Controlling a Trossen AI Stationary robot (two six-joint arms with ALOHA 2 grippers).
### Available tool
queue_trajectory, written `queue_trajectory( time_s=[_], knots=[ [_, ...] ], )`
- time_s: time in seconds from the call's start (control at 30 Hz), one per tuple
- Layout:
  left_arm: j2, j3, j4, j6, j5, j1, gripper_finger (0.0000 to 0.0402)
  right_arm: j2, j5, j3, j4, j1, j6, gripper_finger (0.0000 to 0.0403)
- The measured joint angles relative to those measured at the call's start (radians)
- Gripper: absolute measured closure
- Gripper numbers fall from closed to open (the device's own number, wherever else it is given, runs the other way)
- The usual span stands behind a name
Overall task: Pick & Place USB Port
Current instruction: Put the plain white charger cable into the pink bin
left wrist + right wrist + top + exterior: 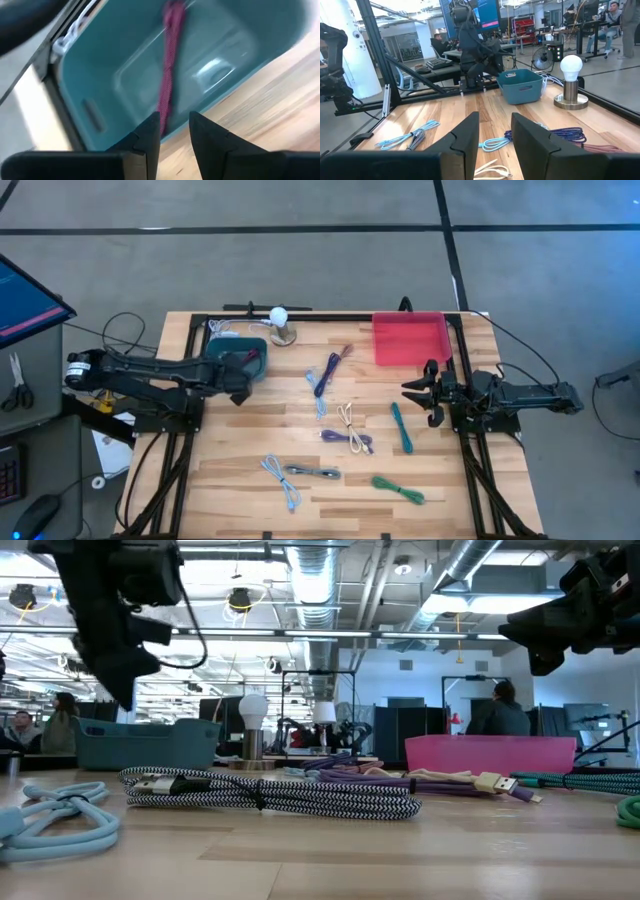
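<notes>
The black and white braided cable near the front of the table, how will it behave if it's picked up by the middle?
The black and white braided cable lies coiled in loose loops, so it probably droops floppy at both ends. Its bundle may unravel when lifted. It looks light, likely sliding on the wooden table if pushed.

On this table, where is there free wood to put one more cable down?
Bare wood lies along the left side, between the teal bin and the light blue cable, and at the near right corner past the green cable. The middle is crowded: purple, blue and teal cables.
</notes>
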Motion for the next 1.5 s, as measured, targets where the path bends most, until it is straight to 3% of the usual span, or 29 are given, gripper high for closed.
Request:
queue_trajectory(
  time_s=[0.43,0.7,1.3,1.5],
  knots=[
    [0.0,0.0,0.621,0.384,0.001,0.0,0.0298,0.0,0.0,0.0,0.0,0.0,0.0,0.0295],
    [0.0,0.0,0.955,0.508,0.176,0.0,0.0298,0.0,0.0,0.0,0.0,0.0,0.0,0.0295],
    [0.0,0.0,1.021,0.512,0.19,0.0,0.0298,0.0,0.0,0.0,0.003,0.0,0.0,0.0295],
    [-0.008,0.0,1.04,0.685,0.495,-0.025,0.0298,0.0,0.0,0.0,0.003,0.0,0.0,0.0295]
  ],
)
